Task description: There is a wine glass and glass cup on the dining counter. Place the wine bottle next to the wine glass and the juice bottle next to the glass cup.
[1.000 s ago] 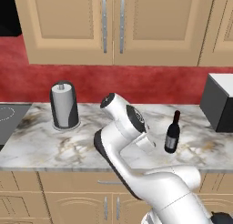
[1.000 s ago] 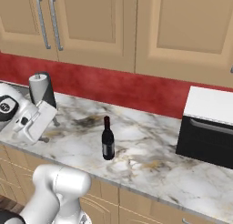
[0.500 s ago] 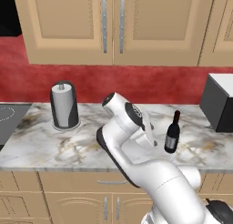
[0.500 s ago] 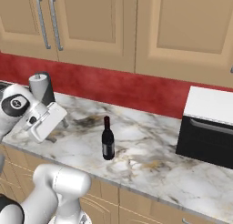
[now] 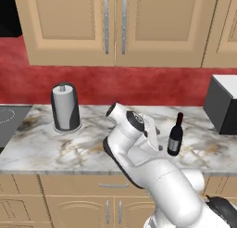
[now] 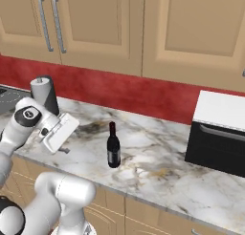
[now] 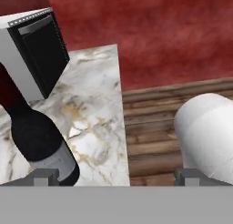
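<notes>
The wine bottle point(image 5: 175, 136), slim and black with a dark red top and a pale grey label, stands upright on the marble tabletop point(image 5: 41, 148) of the wall counter, well short of the black-fronted microwave point(image 6: 217, 133) to its right. I can read no writing or brand on the label; in the hand view it is a plain grey band low on the bottle point(image 7: 43, 150). The bottle sits at the left of that view, beside the left fingertip point(image 7: 45, 175) and not between the two tips.

My pincer point(image 5: 155, 139) hangs just to the left of the bottle, tilted, its jaws spread wide and grasping nothing. In the right base view it point(image 6: 64, 145) stands apart from the bottle point(image 6: 113, 145).

Step in hand, as I judge it: the approach to pick up the wine bottle, with no grasp made yet. The next move calls for shifting the hand sideways until the bottle's body lies between the fingers, squaring the wrist to the upright bottle, then closing.

Farther out: a paper towel roll point(image 5: 65, 106) on its stand at the left, the red backsplash point(image 5: 139, 85), and beige wall cabinets point(image 5: 115, 25) above.
</notes>
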